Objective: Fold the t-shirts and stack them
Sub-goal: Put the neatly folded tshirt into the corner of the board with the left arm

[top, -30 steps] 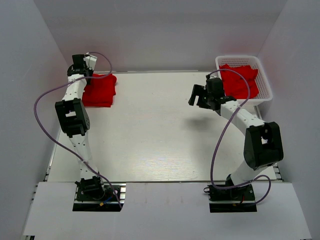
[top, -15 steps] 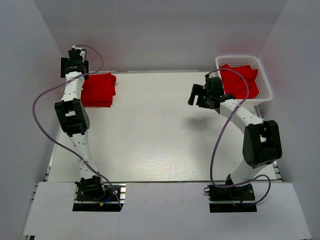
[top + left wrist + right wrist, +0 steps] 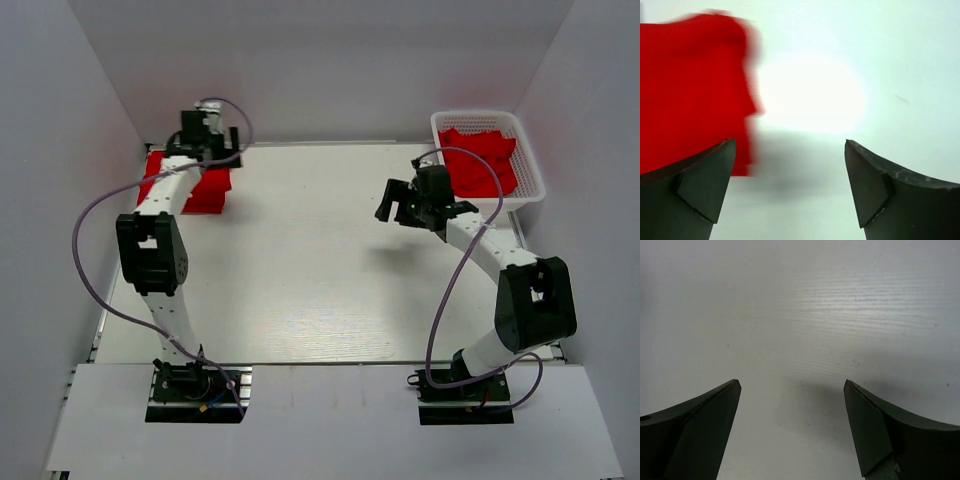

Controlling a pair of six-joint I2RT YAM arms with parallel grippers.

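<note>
Our left end effector (image 3: pixel 790 142) has released and swung off the folded red t-shirts (image 3: pixel 214 188) stacked at the tabletop's (image 3: pixel 300 260) far-left corner, so we count one placed; our right end effector (image 3: pixel 791 382) waits released near the basket (image 3: pixel 536 180) of unfolded t-shirts (image 3: pixel 480 160).

Legible text, labels, brands, numbers, signs: none in any view.
</note>
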